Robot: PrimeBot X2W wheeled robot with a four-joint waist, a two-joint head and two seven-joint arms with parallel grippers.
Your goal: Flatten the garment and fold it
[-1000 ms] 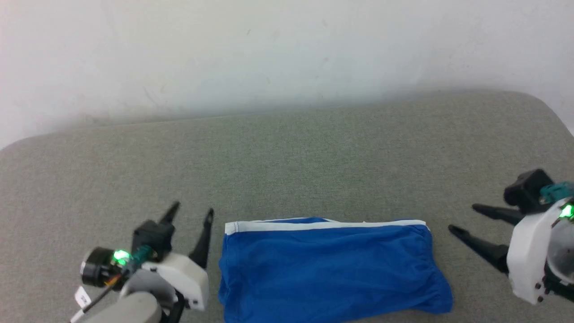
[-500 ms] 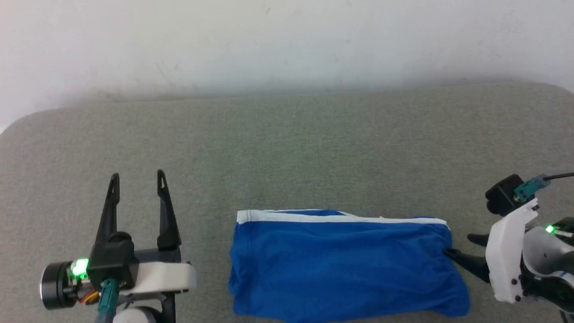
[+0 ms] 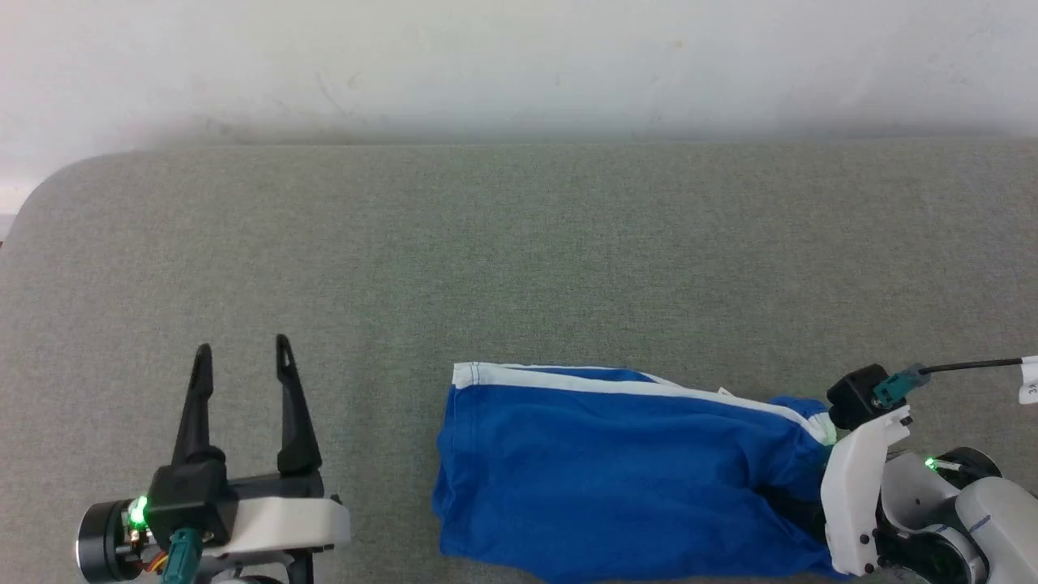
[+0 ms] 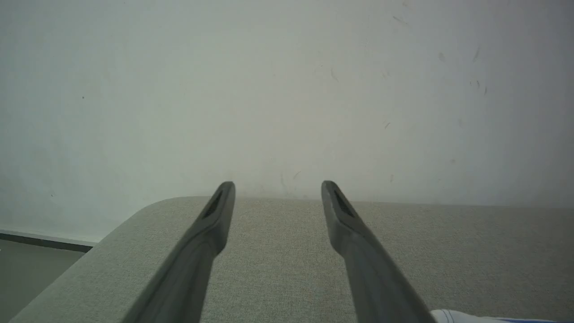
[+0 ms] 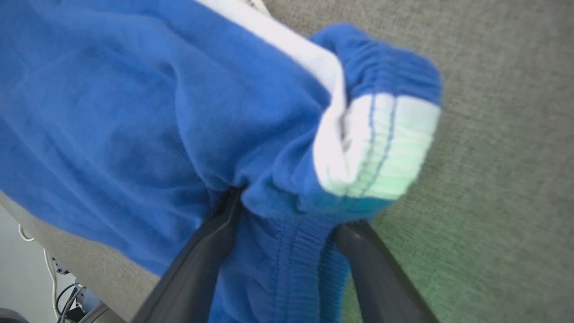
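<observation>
Blue garment (image 3: 616, 470) at the near edge of the grey counter (image 3: 519, 243), its elastic waistband bunched between the spread, unclamped right gripper (image 5: 289, 211); best seat the band deep before closing, while the left gripper (image 3: 241, 357), empty and wide open, waits beside.

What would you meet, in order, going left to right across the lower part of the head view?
First the left gripper, then the garment, then the right gripper at the garment's right end.
</observation>
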